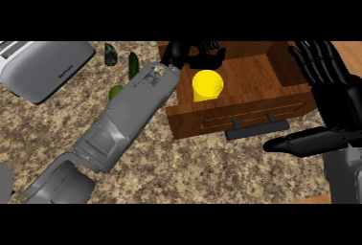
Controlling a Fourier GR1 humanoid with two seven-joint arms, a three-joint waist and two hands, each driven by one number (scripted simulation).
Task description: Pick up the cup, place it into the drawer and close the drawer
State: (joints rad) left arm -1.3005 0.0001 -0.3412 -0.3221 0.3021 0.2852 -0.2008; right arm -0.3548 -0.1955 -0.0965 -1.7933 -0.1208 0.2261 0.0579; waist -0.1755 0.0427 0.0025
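Note:
The yellow cup [207, 85] stands inside the open wooden drawer [283, 103], toward its left side. My left hand [189, 53] hovers just behind the cup at the drawer's far left corner, fingers loosely spread and not around it. The left forearm [130, 115] crosses the counter diagonally from the lower left. Over the drawer's right side, my right hand [326, 72] is open with straight fingers pointing away, and its thumb [304, 143] lies near the drawer front. The dark handle [258, 128] sticks out from the drawer front.
A grey toaster [42, 67] sits at the far left on the speckled counter [212, 167]. Dark and green vegetables [133, 64] lie between the toaster and my left forearm. A grey rounded object [4, 182] shows at the left edge.

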